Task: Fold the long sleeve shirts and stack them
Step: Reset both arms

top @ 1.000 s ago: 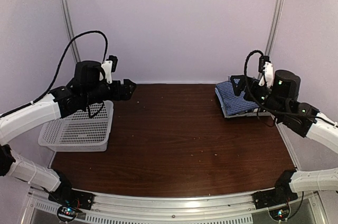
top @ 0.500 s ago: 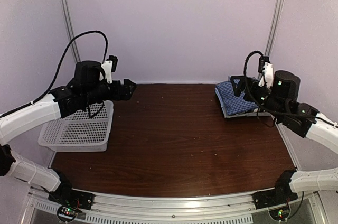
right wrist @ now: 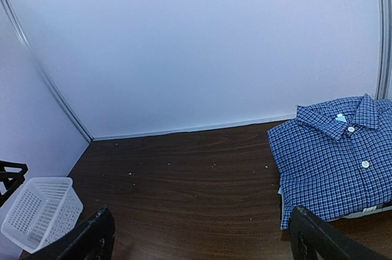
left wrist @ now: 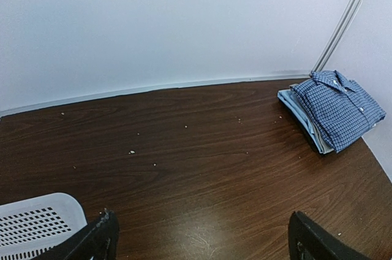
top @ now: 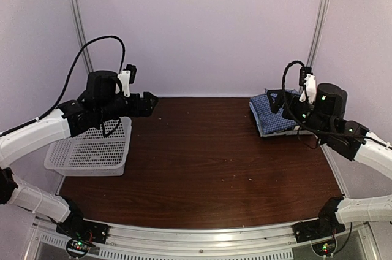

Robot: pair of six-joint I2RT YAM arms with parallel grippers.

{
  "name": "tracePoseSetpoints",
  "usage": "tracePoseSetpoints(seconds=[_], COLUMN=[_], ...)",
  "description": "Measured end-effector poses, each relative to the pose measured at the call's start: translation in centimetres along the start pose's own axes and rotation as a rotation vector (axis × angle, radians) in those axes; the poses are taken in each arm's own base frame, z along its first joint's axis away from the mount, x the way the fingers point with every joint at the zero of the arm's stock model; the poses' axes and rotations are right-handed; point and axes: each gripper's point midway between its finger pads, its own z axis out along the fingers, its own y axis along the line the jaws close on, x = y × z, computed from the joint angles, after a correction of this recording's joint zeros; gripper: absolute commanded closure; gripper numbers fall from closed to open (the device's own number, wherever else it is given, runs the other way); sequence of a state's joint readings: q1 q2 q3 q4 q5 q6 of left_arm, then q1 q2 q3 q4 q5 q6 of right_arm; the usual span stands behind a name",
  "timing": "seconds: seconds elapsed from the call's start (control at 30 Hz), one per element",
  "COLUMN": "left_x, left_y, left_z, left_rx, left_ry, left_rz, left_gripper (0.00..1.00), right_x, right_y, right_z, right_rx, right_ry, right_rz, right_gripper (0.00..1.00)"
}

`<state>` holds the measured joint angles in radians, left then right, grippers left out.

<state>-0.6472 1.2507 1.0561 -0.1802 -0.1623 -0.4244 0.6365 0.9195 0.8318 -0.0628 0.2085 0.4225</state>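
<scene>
A folded blue fine-checked shirt (top: 274, 114) with white buttons lies on top of a small stack at the table's far right corner. It also shows in the left wrist view (left wrist: 337, 108) and the right wrist view (right wrist: 334, 159). The black-and-white checked shirt is hidden or out of view. My left gripper (top: 150, 104) is open and empty, held above the table's far left next to the basket. My right gripper (top: 277, 100) is open and empty, held high above the table. In the wrist views my left gripper (left wrist: 205, 243) and my right gripper (right wrist: 202, 238) show wide-spread fingers with nothing between them.
A white mesh basket (top: 92, 147) stands on the left of the dark wooden table (top: 208, 162); its rim shows in the left wrist view (left wrist: 37, 223) and it shows whole in the right wrist view (right wrist: 40, 211). White walls and metal rails close the back and sides.
My right arm has shifted very slightly. Nothing else has moved.
</scene>
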Motion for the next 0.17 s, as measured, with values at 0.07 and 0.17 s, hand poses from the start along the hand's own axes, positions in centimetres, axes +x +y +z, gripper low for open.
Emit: tracePoseSetpoints(seconds=[0.07, 0.17], left_x=[0.0, 0.0], left_y=[0.0, 0.0], left_z=[0.0, 0.0], left_rx=[0.0, 0.0], left_ry=[0.0, 0.0], left_rz=[0.0, 0.0], left_gripper=[0.02, 0.02], right_x=[-0.03, -0.1], right_y=[0.0, -0.01], right_z=[-0.03, -0.1], right_rx=[0.0, -0.001], right_ry=[-0.001, -0.003], right_rz=[0.0, 0.001], right_gripper=[0.0, 0.0])
